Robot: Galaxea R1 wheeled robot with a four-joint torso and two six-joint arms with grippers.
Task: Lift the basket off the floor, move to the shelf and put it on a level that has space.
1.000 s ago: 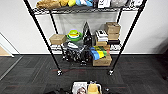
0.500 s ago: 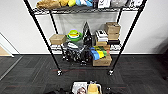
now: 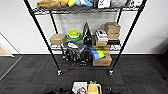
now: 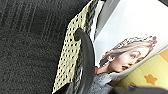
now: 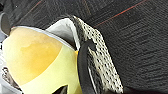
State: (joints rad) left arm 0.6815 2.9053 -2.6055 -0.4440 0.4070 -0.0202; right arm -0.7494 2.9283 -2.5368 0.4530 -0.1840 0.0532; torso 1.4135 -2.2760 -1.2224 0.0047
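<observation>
- The basket (image 3: pixel 87 88) is sitting low at the robot's front, just short of the shelf (image 3: pixel 85 37), over the dark carpet floor (image 3: pixel 140 72); from the head view I cannot tell whether it is resting on the carpet or already hanging clear of it.
- In the left wrist view a dark handle loop (image 4: pixel 85 60) is standing against the chequered side, beside a magazine (image 4: pixel 130 50) with a printed portrait; whether the left gripper is clenched on anything I cannot tell.
- In the right wrist view a second handle (image 5: pixel 83 67) is arching beside a yellow container (image 5: pixel 37 57) that is crowding the basket's inside; the right gripper's hold is equally unreadable.
- The risk I am seeing: the load is sitting tall and loose, so an uneven lift would be tipping the magazine or the yellow container out.
- The rack's lower tiers are packed with cardboard boxes (image 3: pixel 112 28), so pushing the basket in there would probably be knocking things off.
- Against the pictures a moment earlier, nothing seems to be changing: rack, basket and framing are sitting alike.
</observation>
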